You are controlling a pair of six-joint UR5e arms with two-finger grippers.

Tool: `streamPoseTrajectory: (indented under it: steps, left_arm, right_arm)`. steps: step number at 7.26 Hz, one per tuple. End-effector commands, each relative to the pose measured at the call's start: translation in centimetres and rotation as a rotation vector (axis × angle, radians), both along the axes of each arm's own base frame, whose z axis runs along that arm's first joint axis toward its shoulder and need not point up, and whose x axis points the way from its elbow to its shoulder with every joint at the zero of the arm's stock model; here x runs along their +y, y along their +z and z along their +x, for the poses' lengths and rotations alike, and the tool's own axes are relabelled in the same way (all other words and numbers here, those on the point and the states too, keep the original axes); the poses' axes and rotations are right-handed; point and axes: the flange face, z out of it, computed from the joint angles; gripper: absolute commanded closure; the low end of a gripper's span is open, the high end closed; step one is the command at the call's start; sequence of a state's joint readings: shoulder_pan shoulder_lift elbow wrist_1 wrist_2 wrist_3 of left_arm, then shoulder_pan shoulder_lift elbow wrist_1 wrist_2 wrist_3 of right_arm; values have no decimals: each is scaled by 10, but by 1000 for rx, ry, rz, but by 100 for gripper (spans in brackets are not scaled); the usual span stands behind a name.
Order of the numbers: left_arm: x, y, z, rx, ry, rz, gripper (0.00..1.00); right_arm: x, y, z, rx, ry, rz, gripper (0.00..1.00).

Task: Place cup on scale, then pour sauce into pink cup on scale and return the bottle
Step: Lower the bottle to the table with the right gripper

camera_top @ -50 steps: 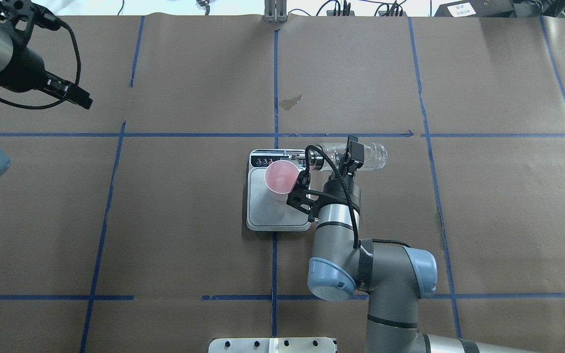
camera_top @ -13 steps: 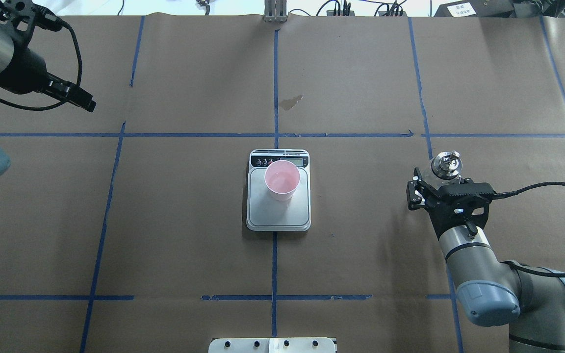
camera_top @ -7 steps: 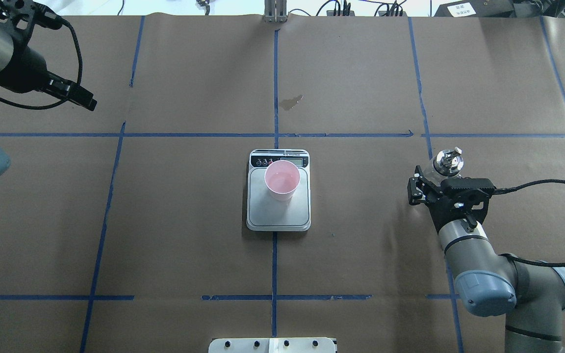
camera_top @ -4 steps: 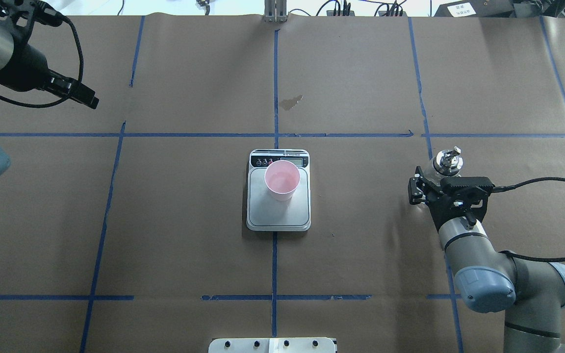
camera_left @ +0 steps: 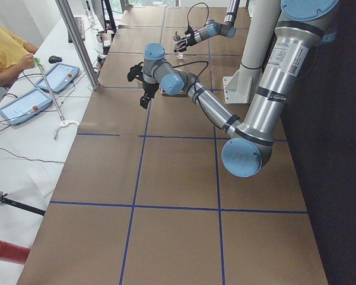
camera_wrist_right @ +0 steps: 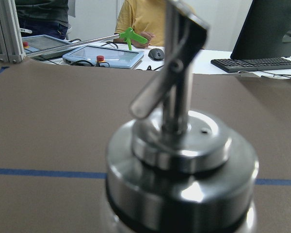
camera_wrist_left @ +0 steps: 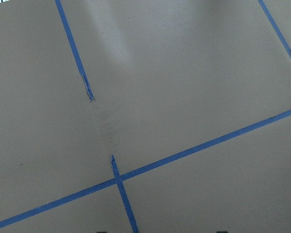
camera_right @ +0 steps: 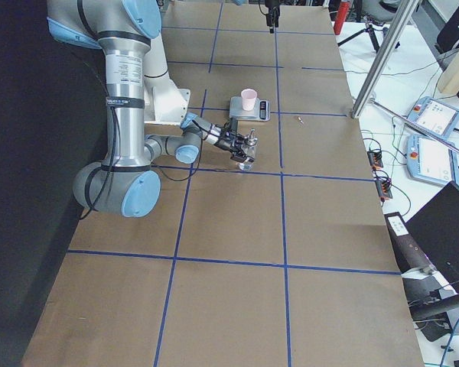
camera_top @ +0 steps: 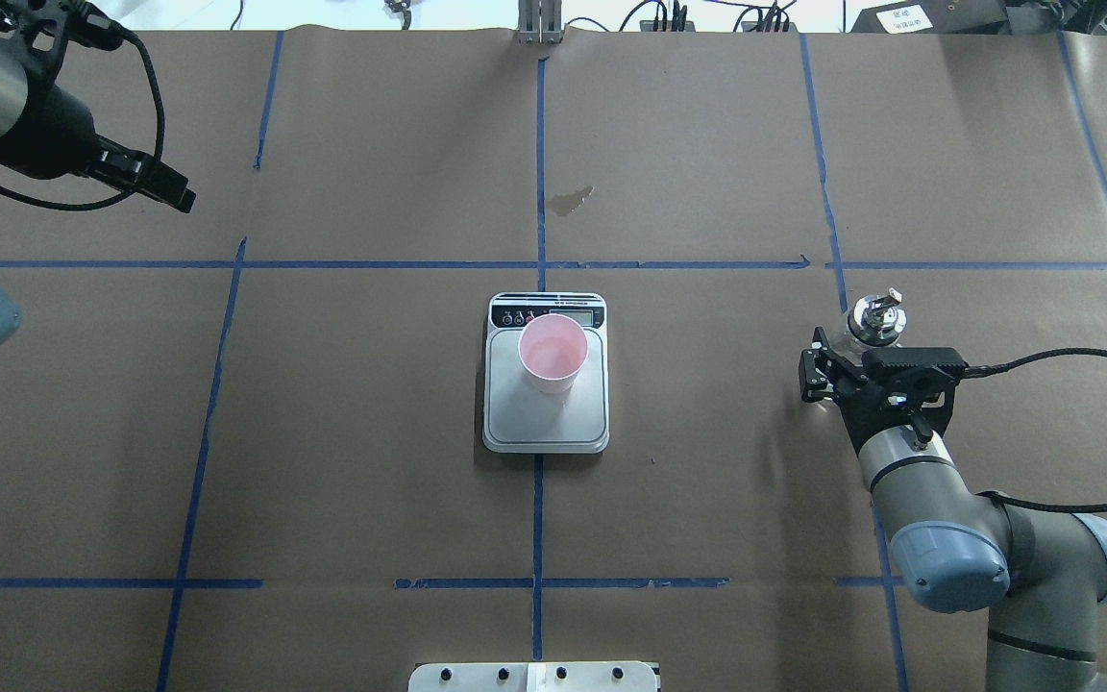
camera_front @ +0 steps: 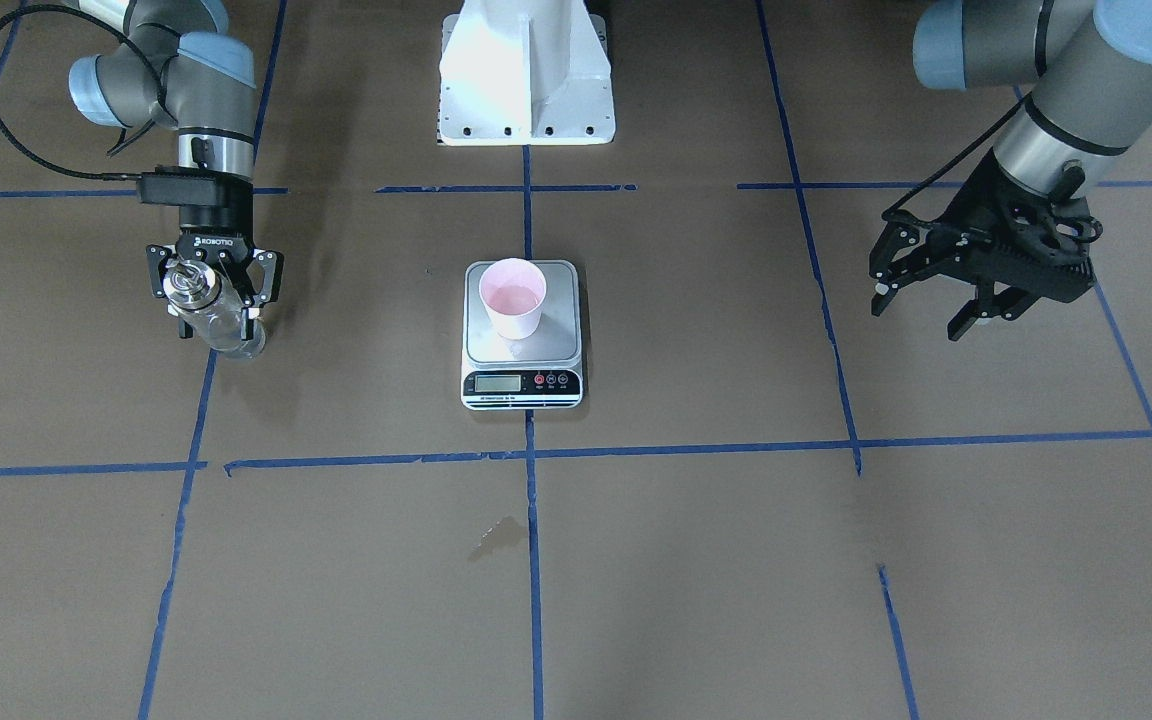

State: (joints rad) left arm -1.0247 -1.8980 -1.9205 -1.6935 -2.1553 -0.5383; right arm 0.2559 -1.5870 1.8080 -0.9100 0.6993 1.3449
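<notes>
Right gripper (camera_front: 217, 325) clamped on bottle (camera_front: 228, 338), upright inside pincer. Glass: rigid, slick, breakable, judged light; best held mid-body. Left gripper (camera_front: 921, 305) spread, empty.

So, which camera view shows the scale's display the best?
The exterior front-facing view: the scale turns its display toward that camera, unobstructed. Overhead, the cup rim partly covers it. The right side view shows it tiny; the other views miss it.

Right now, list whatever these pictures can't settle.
- Scale reading: display too small in both table views.
- Bottle fill level: in the front view the glass shows but no liquid line can be made out; the wrist view shows only the blurred cap.
</notes>
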Motion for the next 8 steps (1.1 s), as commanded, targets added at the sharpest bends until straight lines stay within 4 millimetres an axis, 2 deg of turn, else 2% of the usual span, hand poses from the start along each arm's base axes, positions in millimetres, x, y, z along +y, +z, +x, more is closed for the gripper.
streamPoseTrajectory:
  steps: [1,2,5,7,8]
  left_arm:
    - [0,-1,0,1,0,1,20]
    - [0,-1,0,1,0,1,20]
    - [0,-3,0,2,-2,4,20]
    - [2,-6,-2,7,-2,9,20]
    - [3,-8,-3,8,-2,12,20]
  right_arm:
    - [-2,44,-3,-90,30,7,0]
    - [-1,49,-3,-121,23,27,0]
    - [-2,20,6,-140,26,64,0]
    - [0,19,8,-139,33,72,0]
    - [12,15,5,-136,33,90,0]
